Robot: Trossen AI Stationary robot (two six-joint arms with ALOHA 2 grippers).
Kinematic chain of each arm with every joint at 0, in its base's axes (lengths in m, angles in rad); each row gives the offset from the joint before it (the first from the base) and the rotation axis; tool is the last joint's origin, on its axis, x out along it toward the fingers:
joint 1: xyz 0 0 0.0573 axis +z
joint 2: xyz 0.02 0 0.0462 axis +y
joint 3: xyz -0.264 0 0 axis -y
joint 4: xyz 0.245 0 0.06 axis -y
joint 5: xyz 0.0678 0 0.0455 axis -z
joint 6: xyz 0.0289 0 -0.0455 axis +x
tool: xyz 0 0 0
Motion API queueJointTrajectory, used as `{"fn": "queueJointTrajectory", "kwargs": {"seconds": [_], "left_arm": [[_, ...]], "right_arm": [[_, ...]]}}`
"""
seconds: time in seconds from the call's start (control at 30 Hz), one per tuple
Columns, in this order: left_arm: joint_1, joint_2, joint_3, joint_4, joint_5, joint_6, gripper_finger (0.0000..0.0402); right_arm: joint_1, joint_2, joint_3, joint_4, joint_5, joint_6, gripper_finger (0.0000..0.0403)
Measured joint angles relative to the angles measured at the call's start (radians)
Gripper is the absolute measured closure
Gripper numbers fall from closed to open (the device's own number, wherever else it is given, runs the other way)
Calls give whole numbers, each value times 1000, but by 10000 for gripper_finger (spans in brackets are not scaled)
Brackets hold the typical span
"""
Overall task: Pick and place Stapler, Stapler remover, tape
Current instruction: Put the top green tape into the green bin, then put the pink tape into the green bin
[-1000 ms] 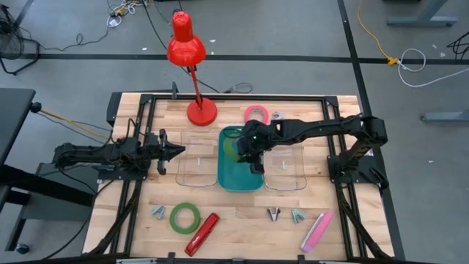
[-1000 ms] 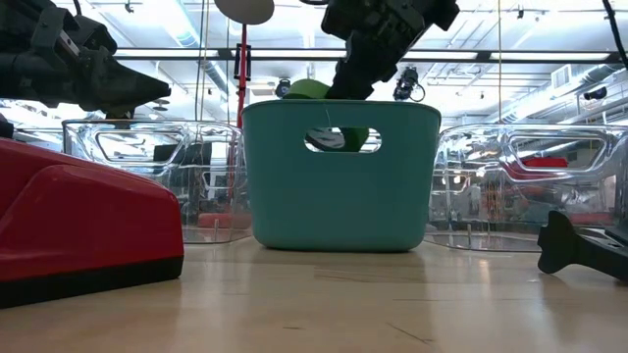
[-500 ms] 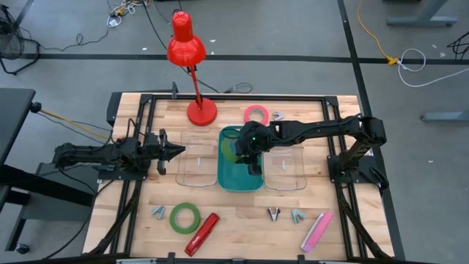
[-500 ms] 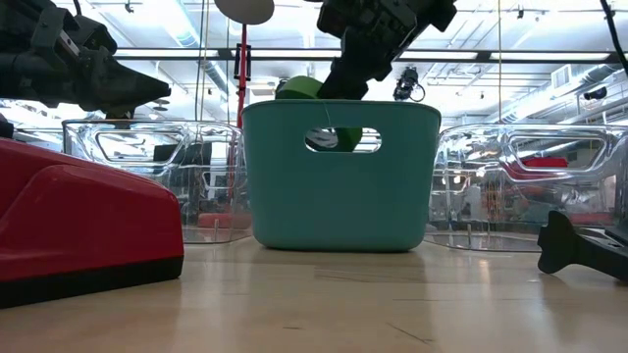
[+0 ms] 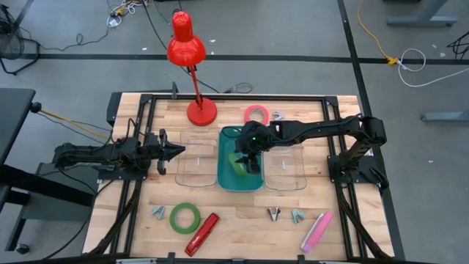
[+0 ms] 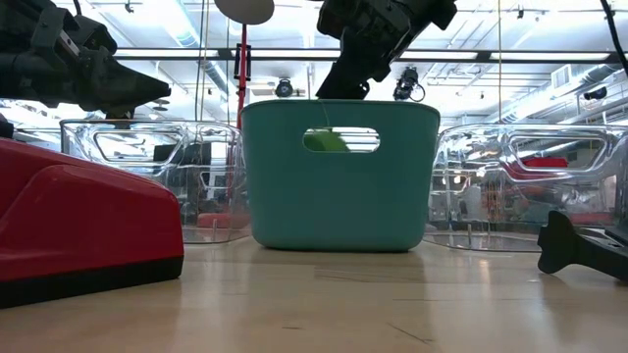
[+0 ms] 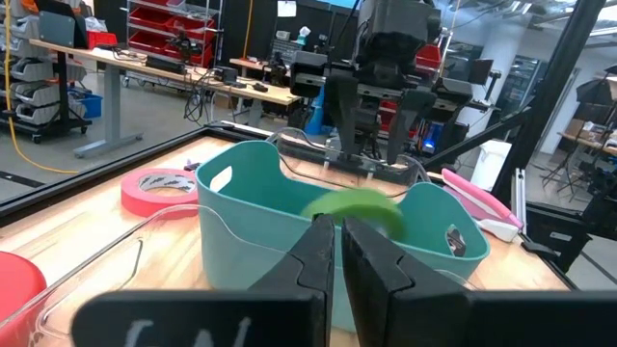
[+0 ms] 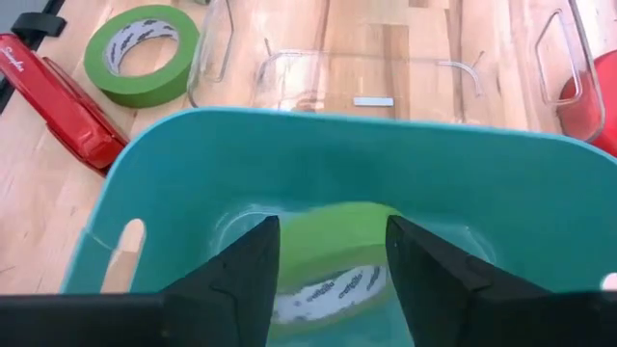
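The green tape roll (image 5: 241, 162) lay inside the teal bin (image 5: 226, 180) at centre frame, below the right gripper (image 5: 250, 152). In the right wrist view, its fingers (image 8: 246, 260) stood apart, holding nothing, the roll beneath. The left gripper (image 5: 176, 152) was closed, empty.

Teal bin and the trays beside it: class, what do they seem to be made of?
Teal bin: probably moulded plastic, opaque and matte, with rounded corners and a cut-out handle. Trays: likely clear, glossy plastic; the wooden table shows through them.
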Motion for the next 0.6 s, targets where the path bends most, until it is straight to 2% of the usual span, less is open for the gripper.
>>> {"fn": "queueJointTrajectory", "kwargs": {"seconds": [0.6], "left_arm": [[0,0,0,0,0,0,374]], "right_arm": [[0,0,0,-2,0,19,200]]}}
